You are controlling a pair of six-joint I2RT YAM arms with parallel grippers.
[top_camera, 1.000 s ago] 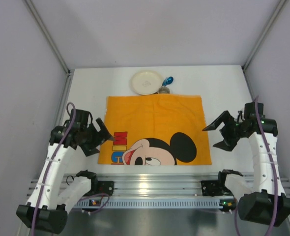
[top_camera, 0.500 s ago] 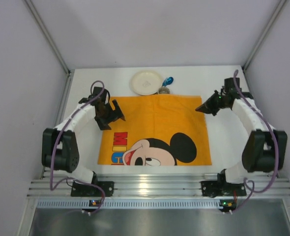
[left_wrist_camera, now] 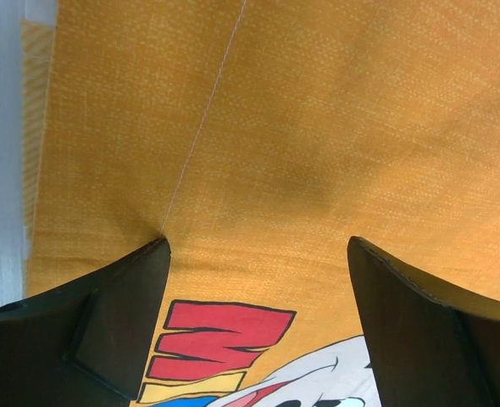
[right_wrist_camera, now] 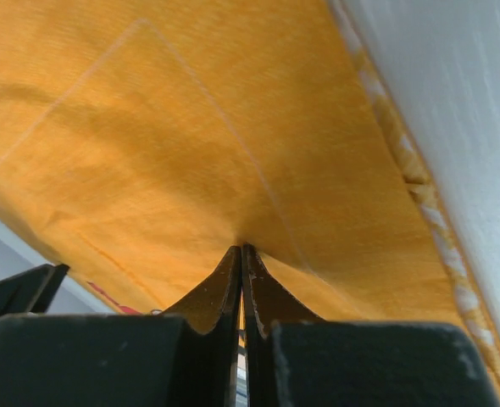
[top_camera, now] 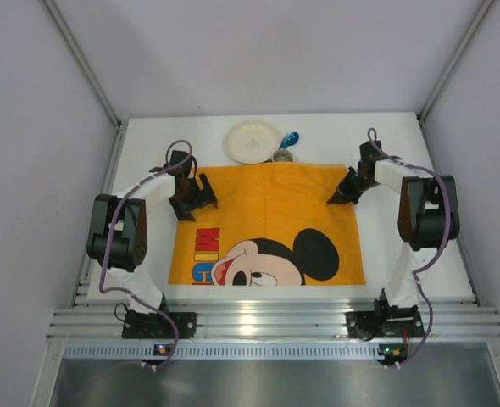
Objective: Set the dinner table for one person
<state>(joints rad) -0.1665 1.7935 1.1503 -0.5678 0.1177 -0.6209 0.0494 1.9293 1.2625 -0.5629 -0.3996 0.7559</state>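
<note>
The dinner table is a white top with an orange cartoon-mouse placemat spread flat in its middle. My left gripper hovers open over the placemat's upper left part; in the left wrist view its fingers straddle orange cloth and red lettering, holding nothing. My right gripper sits at the placemat's upper right corner. In the right wrist view its jaws are shut, tips pinching the cloth, with creases running into them. White table shows beyond the fringed edge.
A white plate lies behind the placemat at the table's far side. A blue-handled spoon and a small silvery object lie beside it. An aluminium rail runs along the near edge. Grey walls enclose three sides.
Both arms moved forward and down to the placemat's far corners. The right gripper went from open to shut on the cloth. The left gripper stays open.
</note>
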